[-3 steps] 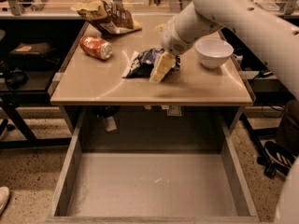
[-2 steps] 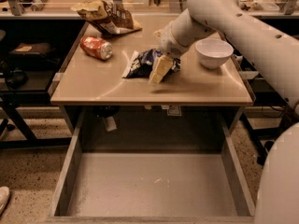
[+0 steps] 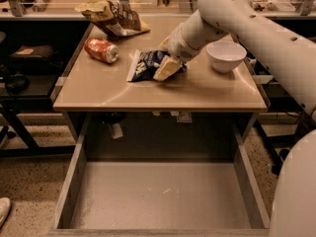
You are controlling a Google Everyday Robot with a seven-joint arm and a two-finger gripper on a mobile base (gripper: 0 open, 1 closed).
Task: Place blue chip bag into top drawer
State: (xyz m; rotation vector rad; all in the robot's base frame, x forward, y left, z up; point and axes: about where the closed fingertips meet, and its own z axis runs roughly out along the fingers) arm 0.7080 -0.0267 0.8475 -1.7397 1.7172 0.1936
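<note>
The blue chip bag (image 3: pixel 143 65), dark blue and crumpled with white edges, lies on the tan tabletop (image 3: pixel 123 90) near its middle. My gripper (image 3: pixel 166 58) reaches in from the upper right and is down at the bag's right end, touching it. The bag rests on the table. The top drawer (image 3: pixel 163 196) is pulled out wide below the table's front edge, grey with a speckled bottom and nothing in it.
A white bowl (image 3: pixel 225 55) stands right of the gripper. A red crushed can (image 3: pixel 101 50) lies at the left. A yellow-brown chip bag (image 3: pixel 111 16) lies at the back left. My arm fills the right side of the view. Shelves and cables flank the table.
The upper arm has swung closer and fills more of the right side. The gripper has moved down and is closing, and the blue chip bag has shifted slightly left on the table.
</note>
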